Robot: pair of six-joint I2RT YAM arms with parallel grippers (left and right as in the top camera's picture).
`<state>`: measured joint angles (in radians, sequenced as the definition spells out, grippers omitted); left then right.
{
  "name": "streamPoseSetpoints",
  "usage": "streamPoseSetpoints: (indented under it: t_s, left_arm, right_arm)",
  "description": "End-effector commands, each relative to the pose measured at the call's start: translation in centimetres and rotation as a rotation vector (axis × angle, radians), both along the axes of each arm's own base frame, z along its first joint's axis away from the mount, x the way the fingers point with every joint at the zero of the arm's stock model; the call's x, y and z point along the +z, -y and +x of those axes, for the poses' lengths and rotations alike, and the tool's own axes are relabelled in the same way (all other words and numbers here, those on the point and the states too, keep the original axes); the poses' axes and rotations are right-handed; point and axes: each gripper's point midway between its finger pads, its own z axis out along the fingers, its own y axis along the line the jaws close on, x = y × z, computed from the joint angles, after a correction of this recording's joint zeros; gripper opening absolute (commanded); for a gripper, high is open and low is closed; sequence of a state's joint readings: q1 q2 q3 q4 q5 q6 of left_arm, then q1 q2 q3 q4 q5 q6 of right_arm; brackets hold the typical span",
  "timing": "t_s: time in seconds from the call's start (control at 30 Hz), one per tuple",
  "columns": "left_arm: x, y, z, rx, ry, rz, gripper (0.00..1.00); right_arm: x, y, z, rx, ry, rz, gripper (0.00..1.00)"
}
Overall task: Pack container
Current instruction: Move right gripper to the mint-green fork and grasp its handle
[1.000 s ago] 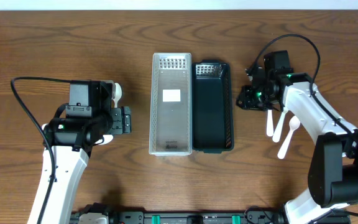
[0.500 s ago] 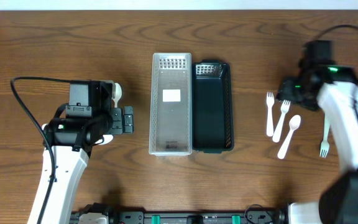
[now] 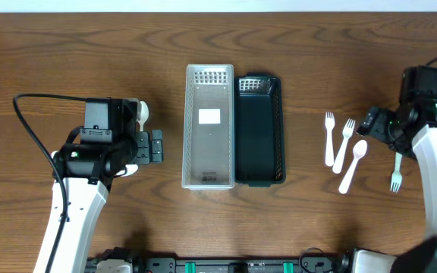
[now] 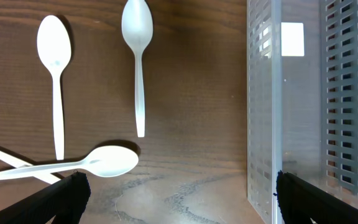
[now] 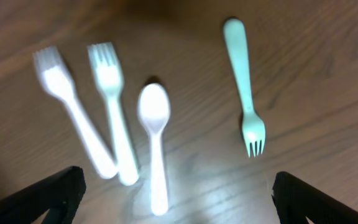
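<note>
Standing as landmark: clear container, a perforated tray lying lengthwise on the wooden table, with a white label on its floor.
Black container: touching the clear container's right long side, parallel to it.
Left gripper: near the clear container's left side, apart from it; jaws spread wide with nothing between them. In the left wrist view the clear container's wall lies just inside the right fingertip.
Left-side spoons: seen by the left wrist camera and partly by the overhead camera, left of the clear container. Two lie parallel to its long wall, and a third spoon lies crosswise at their handle ends.
Right gripper: well to the right of the clear container, beyond the black one; jaws wide, gripping nothing. Its wrist view is blurred.
Fork pair: right of the black container, side by side, handles converging.
Single spoon: just beside the fork pair, on the side away from the clear container.
Lone fork: farthest right from the clear container, beside the right gripper.
</note>
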<state>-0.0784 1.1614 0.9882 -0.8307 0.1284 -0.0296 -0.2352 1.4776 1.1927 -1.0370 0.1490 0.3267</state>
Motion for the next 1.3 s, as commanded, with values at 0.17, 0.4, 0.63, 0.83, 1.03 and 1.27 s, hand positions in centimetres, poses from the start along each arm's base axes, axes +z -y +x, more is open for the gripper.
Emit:
streamPoseSetpoints:
  t_s: [0.17,0.4,0.63,0.83,1.03,1.27]
  left_arm:
    - [0.6,-0.1,0.3,0.006,0.014,-0.005,0.98]
    - [0.6,-0.1,0.3,0.006,0.015,-0.005,0.98]
    - [0.6,-0.1,0.3,0.006,0.015,-0.005,0.98]
    - [0.6,-0.1,0.3,0.006,0.015,-0.005,0.98]
    - [0.6,-0.1,0.3,0.006,0.015,-0.005,0.98]
    - [0.6,-0.1,0.3,0.006,0.016,-0.005,0.98]
  right_arm:
    - [-5.6,4.4,-1.8,-0.054,-0.119,0.145,0.99]
    - [-9.3,5.6,-3.4,-0.115,-0.209,0.247,0.99]
    - [-11.8,5.5,-4.8,-0.114,-0.275,0.25,0.99]
    - [-14.6,4.9,-6.0,-0.114,-0.265,0.241,0.99]
    - [-16.2,4.6,-6.6,-0.089,-0.25,0.231,0.99]
    - [-16.4,4.5,-6.6,-0.081,-0.248,0.228,0.96]
